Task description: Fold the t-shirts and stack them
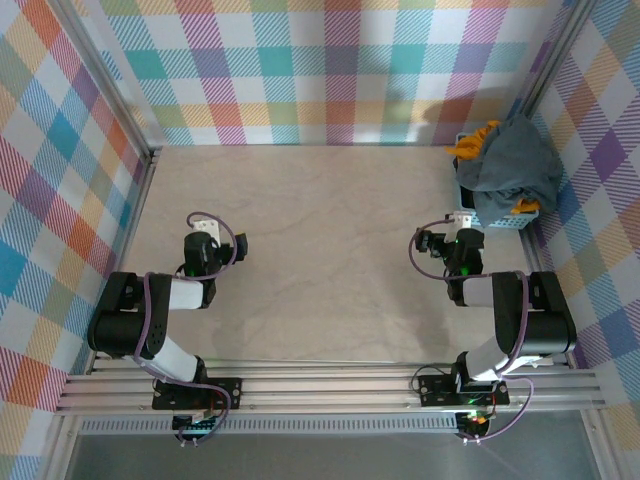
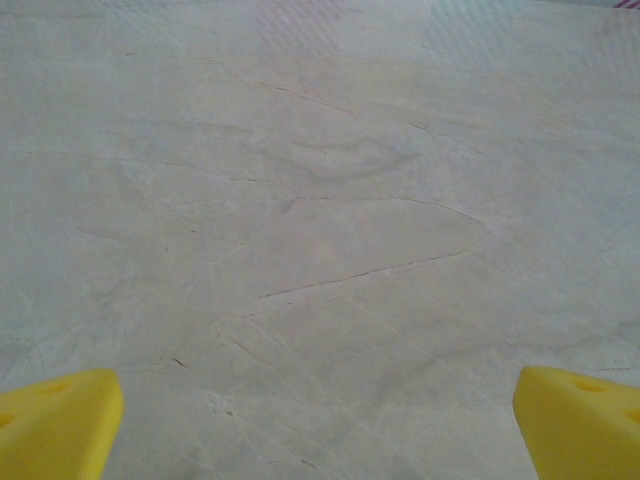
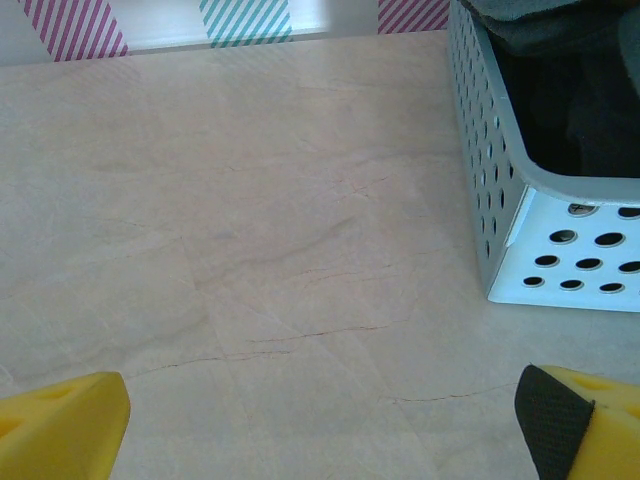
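A dark slate-grey t-shirt (image 1: 512,165) lies crumpled on top of a light-blue basket (image 1: 497,223) at the back right, and a mustard t-shirt (image 1: 474,141) pokes out beneath it. In the right wrist view the grey t-shirt (image 3: 565,40) fills the basket (image 3: 497,190). My right gripper (image 1: 462,216) (image 3: 320,430) hangs open just in front of the basket's near left corner, nothing between its yellow fingers (image 3: 62,425). My left gripper (image 1: 205,226) (image 2: 320,425) is open over bare tabletop at the left, its fingers (image 2: 58,422) wide apart.
The beige marbled tabletop (image 1: 330,240) stretches between the two arms. Checked walls close in the left, back and right sides. The basket stands against the right wall. An aluminium rail (image 1: 330,390) with both arm bases runs along the near edge.
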Tool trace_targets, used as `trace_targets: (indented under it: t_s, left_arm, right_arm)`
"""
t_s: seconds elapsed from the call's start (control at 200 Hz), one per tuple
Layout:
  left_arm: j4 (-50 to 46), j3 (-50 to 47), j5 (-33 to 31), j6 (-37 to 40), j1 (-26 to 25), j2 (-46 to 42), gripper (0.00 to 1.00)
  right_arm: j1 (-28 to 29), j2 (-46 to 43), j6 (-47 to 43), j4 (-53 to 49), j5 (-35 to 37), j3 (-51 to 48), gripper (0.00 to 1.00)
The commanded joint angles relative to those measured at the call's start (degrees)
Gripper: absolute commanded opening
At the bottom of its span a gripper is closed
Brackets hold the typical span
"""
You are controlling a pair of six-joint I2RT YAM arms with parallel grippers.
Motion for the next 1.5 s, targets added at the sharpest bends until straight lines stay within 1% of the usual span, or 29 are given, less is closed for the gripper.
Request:
trace_targets:
  t_s: [0.0, 0.385, 0.415, 0.46, 0.49, 0.545, 0.59, 0.63, 0.645, 0.67, 0.71, 0.725, 0.745, 0.79, 0.81, 0.83, 0.85, 0.885, 0.9, 0.935, 0.965, 1.015, 1.05, 1.105, 1.185, 1.275, 1.409, 1.464, 1.494]
  left_arm:
    - [-0.07, 0.95, 0.86, 0.82, 0.32, 0.20, 1.00]
    - [0.41, 0.65, 0.76, 0.77, 0.33, -1.06, 1.00]
    - [-4.45, 1.86, 0.06, 1.18, -0.17, -4.70, 1.00]
    - [-16.55, 5.75, -4.74, 0.66, -1.89, -11.15, 1.00]
    - [-21.76, 7.94, -6.10, 0.23, -2.82, -15.75, 1.00]
    - [-24.68, 10.35, -8.09, 0.72, -5.26, -22.64, 1.00]
    - [-25.68, 12.78, -10.13, 0.12, -7.81, -26.94, 1.00]
    - [-30.04, 17.03, -12.86, -5.98, -8.75, -28.83, 1.00]
    - [-35.07, 20.05, -13.88, -9.95, -8.75, -29.09, 1.00]
    - [-44.64, 25.29, -15.12, -16.76, -8.48, -29.20, 1.00]
    - [-60.09, 32.98, -16.84, -26.71, -8.15, -28.14, 1.00]
    - [-63.94, 35.85, -17.76, -29.24, -8.07, -27.43, 1.00]
    - [-65.84, 38.22, -16.03, -30.59, -7.47, -26.44, 1.00]
    - [-67.44, 42.60, -5.36, -29.42, -5.72, -23.51, 1.00]
    - [-69.19, 44.56, -2.36, -29.56, -5.50, -21.95, 1.00]
    - [-71.16, 47.31, -0.25, -29.92, -5.50, -20.34, 1.00]
    - [-72.87, 49.13, 1.81, -30.38, -5.69, -18.92, 1.00]
    - [-73.79, 51.49, 5.98, -30.99, -6.20, -17.18, 0.98]
    - [-73.47, 51.90, 8.16, -31.14, -6.55, -16.69, 0.97]
    - [-72.36, 52.28, 12.16, -31.73, -7.61, -16.20, 0.94]
    - [-71.82, 52.29, 13.99, -32.51, -8.94, -16.07, 0.94]
    - [-71.18, 52.31, 16.08, -32.79, -11.36, -16.26, 0.94]
    - [-71.26, 52.38, 17.23, -32.93, -13.02, -16.35, 0.94]
    - [-71.73, 52.24, 18.09, -33.14, -15.43, -16.46, 0.94]
    - [-71.63, 50.72, 18.59, -33.18, -18.20, -17.49, 0.93]
    - [-70.85, 48.41, 19.24, -33.95, -19.37, -18.87, 0.91]
    - [-71.27, 46.34, 18.95, -34.19, -19.56, -20.57, 0.86]
    - [-71.55, 45.83, 18.64, -34.19, -19.62, -21.39, 0.83]
    - [-71.91, 45.64, 18.04, -34.24, -19.65, -21.83, 0.81]
  right_arm:
    - [-0.26, 0.06, 0.00, 1.73, 0.59, -0.10, 1.00]
    - [-0.12, -0.84, -0.44, 3.17, 0.65, -0.71, 1.00]
    - [0.70, -3.72, -0.85, 1.15, 2.58, -0.52, 1.00]
    - [3.91, -10.71, -3.05, -7.77, 7.19, 1.49, 1.00]
    - [6.55, -15.62, -4.89, -14.15, 9.83, 3.81, 1.00]
    - [11.41, -23.59, -6.02, -24.93, 12.73, 10.02, 1.00]
    - [12.80, -26.78, 0.84, -37.12, 12.67, 18.94, 1.00]
    - [11.93, -27.16, 6.91, -49.18, 7.08, 27.89, 1.00]
    - [11.70, -26.90, 8.77, -53.25, 5.15, 30.67, 1.00]
    - [11.50, -26.29, 12.07, -57.29, 4.96, 34.78, 1.00]
    - [11.08, -24.91, 16.08, -60.18, 6.04, 39.13, 1.00]
    - [10.79, -24.25, 16.27, -61.03, 5.92, 40.67, 1.00]
    - [10.15, -22.84, 16.28, -62.39, 5.80, 43.28, 1.00]
    - [8.50, -18.33, 18.54, -69.89, 10.15, 51.18, 1.00]
    - [7.52, -15.86, 20.08, -73.94, 12.21, 54.79, 1.00]
    - [6.20, -13.60, 21.28, -76.93, 12.80, 57.88, 0.97]
    - [4.78, -11.49, 22.19, -79.03, 12.75, 60.23, 0.90]
    - [2.67, -8.19, 24.52, -81.95, 13.86, 63.61, 0.75]
    - [1.86, -6.95, 25.59, -82.69, 14.52, 64.55, 0.71]
    - [-0.49, -4.81, 27.17, -83.19, 14.04, 65.64, 0.70]
    - [-3.01, -2.53, 29.16, -83.42, 12.59, 66.59, 0.73]
    - [-7.30, 1.13, 32.21, -84.91, 10.87, 68.19, 0.79]
    - [-10.56, 3.91, 34.35, -84.95, 7.83, 68.87, 0.85]
    - [-14.37, 7.32, 37.01, -83.75, 2.68, 69.08, 0.89]
    - [-17.00, 11.66, 38.12, -80.59, -2.72, 69.27, 0.91]
    - [-18.25, 15.49, 38.66, -77.30, -6.90, 69.40, 0.91]
    - [-18.64, 20.57, 39.21, -74.51, -10.43, 70.71, 0.84]
    - [-19.07, 22.52, 40.19, -74.67, -11.39, 71.23, 0.75]
    - [-19.39, 23.48, 40.85, -75.21, -12.04, 71.61, 0.67]
